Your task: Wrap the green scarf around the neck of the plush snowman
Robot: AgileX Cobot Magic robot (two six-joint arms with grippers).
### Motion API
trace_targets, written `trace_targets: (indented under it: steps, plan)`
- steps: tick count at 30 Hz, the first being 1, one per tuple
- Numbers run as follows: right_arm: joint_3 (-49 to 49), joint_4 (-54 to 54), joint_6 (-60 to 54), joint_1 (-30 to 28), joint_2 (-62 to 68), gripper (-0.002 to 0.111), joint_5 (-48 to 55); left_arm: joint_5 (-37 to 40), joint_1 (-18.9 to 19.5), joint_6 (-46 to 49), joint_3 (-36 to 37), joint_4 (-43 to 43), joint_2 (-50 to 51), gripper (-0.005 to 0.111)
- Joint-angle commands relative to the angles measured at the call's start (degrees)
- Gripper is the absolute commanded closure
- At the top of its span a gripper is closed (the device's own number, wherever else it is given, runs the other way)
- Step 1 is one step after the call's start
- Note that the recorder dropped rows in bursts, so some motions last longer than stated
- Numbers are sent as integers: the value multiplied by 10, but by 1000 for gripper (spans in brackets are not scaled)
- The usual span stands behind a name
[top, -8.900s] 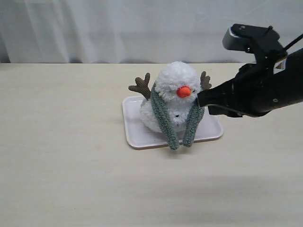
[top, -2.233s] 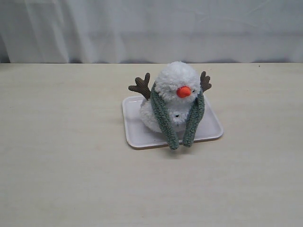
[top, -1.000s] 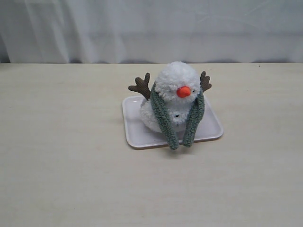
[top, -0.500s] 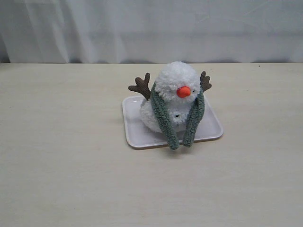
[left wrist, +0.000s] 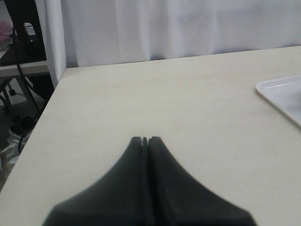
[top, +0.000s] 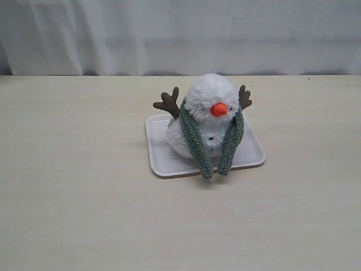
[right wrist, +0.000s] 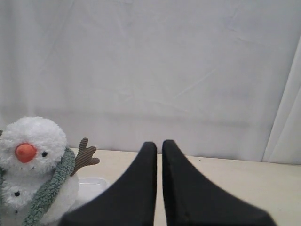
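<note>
Your left gripper (left wrist: 145,140) is fully closed, the two black fingers pressed together with nothing between them, hanging over bare table (top: 84,197) with only a corner of the tray in its wrist view. Your right gripper (right wrist: 159,143) is all but closed, just a thin slit between the fingers, and holds nothing; its camera looks at the toy from the side, well apart from it. Neither arm shows in the exterior view. The plush snowman (top: 206,113) sits upright on the white tray (top: 161,161), just right of centre in the exterior frame, in front of the white curtain (top: 169,34). The green scarf (top: 194,144) runs behind the snowman's neck (top: 211,125) and comes forward over both sides; its two ends hang down the front side by side, close at the tips, reaching past the tray's near edge toward the lower middle of the frame. The ends are not crossed or knotted. Judgement: the draping is done and the scarf looks settled, so the task reads as finished or nearly so. If you want a full wrap, what is left is crossing one end over the other at the front. With both grippers empty and clear of the toy, this looks like the end pose.
</note>
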Motion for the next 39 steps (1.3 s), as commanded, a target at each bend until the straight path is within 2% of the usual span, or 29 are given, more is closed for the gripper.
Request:
trace_targets:
  steps: [1,11,16,19,28,39]
  plan:
    - [2,-4,-3,-2,-3,104,5,-7,-2,-1,2,-1,-1,107]
    - [2,-4,-3,-2,-3,104,11,-7,-2,-1,2,-1,-1,107]
    - [2,-4,-3,-2,-3,104,92,-7,-2,-1,2,-1,-1,107]
    - [2,34,-3,-2,-3,104,122,-7,-2,-1,2,-1,-1,107]
    - [2,32,-3,-2,-3,104,212,-7,-2,-1,2,-1,-1,107]
    - [2,32,-3,-2,-3,104,212,-7,-2,-1,2,-1,-1,107]
